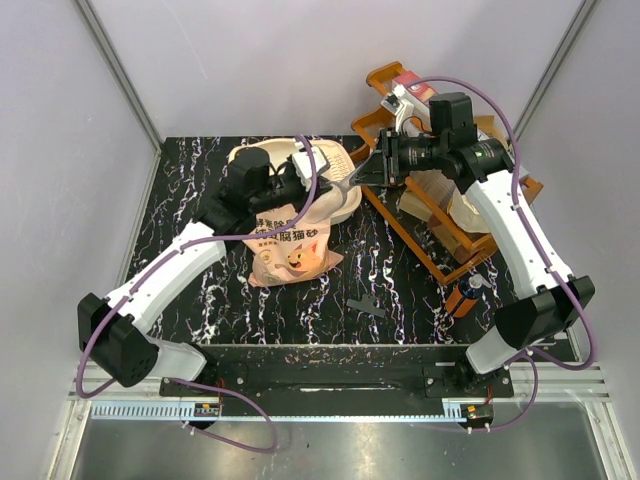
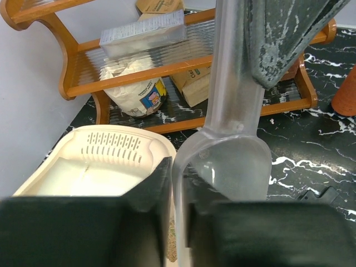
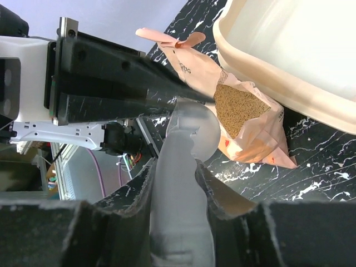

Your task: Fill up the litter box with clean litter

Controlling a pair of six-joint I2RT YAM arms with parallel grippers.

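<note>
The cream litter box (image 1: 335, 160) lies at the back of the table; its floor looks bare in the left wrist view (image 2: 105, 167) and the right wrist view (image 3: 278, 44). The pink-orange bag (image 1: 290, 250) stands open against it, with tan clean litter (image 3: 239, 108) inside. My left gripper (image 1: 305, 190) is slightly open at the scoop's bowl. My right gripper (image 3: 173, 167) is shut on the handle of a clear plastic scoop (image 2: 228, 167). The scoop's empty bowl (image 3: 194, 130) hangs high over the table, under the left fingers (image 3: 128, 83).
A brown wooden rack (image 1: 450, 220) with bags and boxes leans at the back right, behind my right arm. A small black object (image 1: 368, 305) lies on the marble top in front. An orange and blue bottle (image 1: 468, 295) stands near the right arm's base.
</note>
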